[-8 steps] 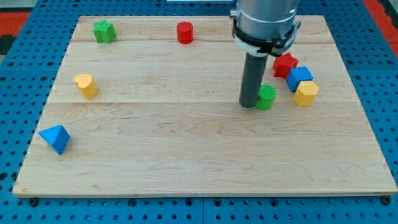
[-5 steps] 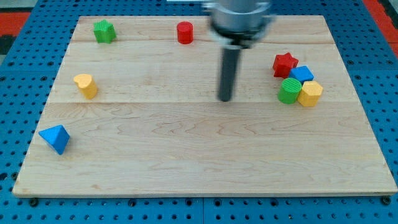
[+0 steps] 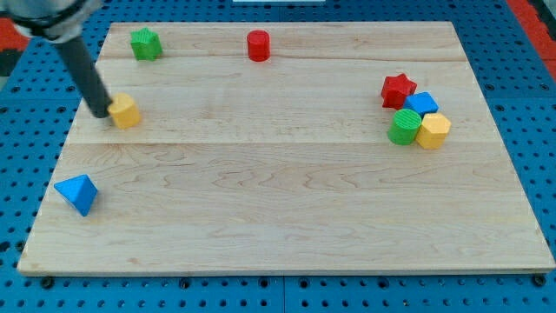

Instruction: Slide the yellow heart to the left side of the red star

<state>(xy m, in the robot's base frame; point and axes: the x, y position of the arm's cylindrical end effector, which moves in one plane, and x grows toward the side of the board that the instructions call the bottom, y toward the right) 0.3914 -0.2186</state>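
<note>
The yellow heart (image 3: 125, 112) lies on the wooden board (image 3: 278, 209) at the view's left. My tip (image 3: 99, 113) is at its left side, touching or nearly touching it. The red star (image 3: 399, 89) lies far off at the view's right, in a cluster with other blocks. The rod leans up to the view's top left.
A blue cube (image 3: 421, 104), a green cylinder (image 3: 404, 127) and a yellow hexagonal block (image 3: 433, 130) crowd the red star's lower right. A green block (image 3: 145, 43) and a red cylinder (image 3: 258, 45) sit near the top edge. A blue pyramid (image 3: 77, 192) lies at lower left.
My tip has swept from the green cylinder at the right, across the board, to the yellow heart's left side. The green cylinder was pushed right against the cluster. The heart shifted slightly.
</note>
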